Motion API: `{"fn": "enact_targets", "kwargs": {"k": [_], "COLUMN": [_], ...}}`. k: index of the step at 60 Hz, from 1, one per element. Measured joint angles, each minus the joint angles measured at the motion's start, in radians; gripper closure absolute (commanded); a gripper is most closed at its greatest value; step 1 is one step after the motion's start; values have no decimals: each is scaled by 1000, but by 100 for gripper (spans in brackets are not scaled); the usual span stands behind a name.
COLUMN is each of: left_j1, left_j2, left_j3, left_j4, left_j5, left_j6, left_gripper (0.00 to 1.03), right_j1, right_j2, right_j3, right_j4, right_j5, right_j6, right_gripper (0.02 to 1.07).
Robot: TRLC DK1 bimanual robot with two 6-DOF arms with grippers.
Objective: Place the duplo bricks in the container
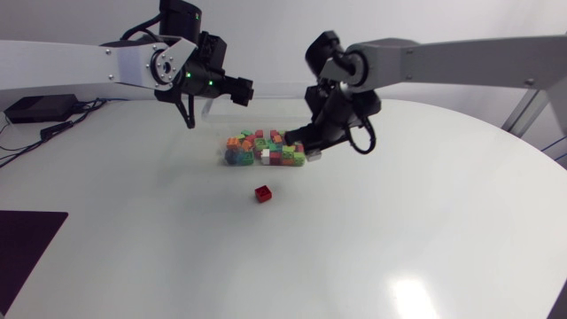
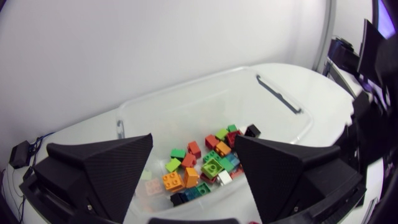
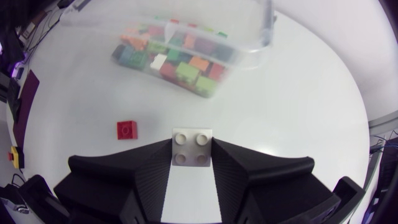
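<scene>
Duplo bricks [image 1: 264, 149] of many colours lie heaped in a clear container [image 3: 249, 53] towards the far middle of the white surface [image 1: 399, 230]. Nearest to the onlooker, a single red brick [image 1: 263, 193] sits alone on the surface, apart from the container and in front of it. The right wrist view confirms this brick [image 3: 127, 129], lying ahead of the right gripper and to one side.

The right gripper [image 1: 306, 152] hangs low, just beside the container's right end. From overhead its load can only just be made out. The right wrist view settles the point: the fingers [image 3: 143, 171] stand narrow, clamped from both sides on a white brick [image 3: 191, 149], studs facing the camera.

Further back, the left gripper [image 1: 239, 89] is raised above the container's far side. Only the left wrist view shows its condition: its fingers [image 2: 99, 174] are spread wide with nothing between them. Beyond them that view looks down into the container [image 2: 186, 106], where the bricks [image 2: 205, 165] are gathered at one end.
</scene>
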Motion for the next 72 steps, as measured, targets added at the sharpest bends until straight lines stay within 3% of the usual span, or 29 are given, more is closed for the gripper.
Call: {"fn": "enact_targets", "kwargs": {"k": [10, 20, 40, 61, 72], "left_j1": [-13, -62, -161, -173, -175], "left_j2": [-114, -108, 64, 211, 266], "left_j3": [-127, -164, -154, -66, -34], "left_j4": [-101, -238, -382, -397, -412], "left_j5": [122, 184, 179, 98, 92], "left_j6": [167, 328, 450, 468, 471], "left_gripper": [7, 8, 18, 21, 50], "right_j1": [-73, -82, -94, -94, -94], "right_j2": [-76, -100, -135, -136, -108], "right_j3": [0, 5, 93, 233, 273], "right_j4": [6, 6, 29, 43, 95], "right_j5": [-2, -13, -50, -73, -95], "right_j6": [-29, -40, -47, -47, -43], "right_gripper": [75, 75, 75, 75, 75]}}
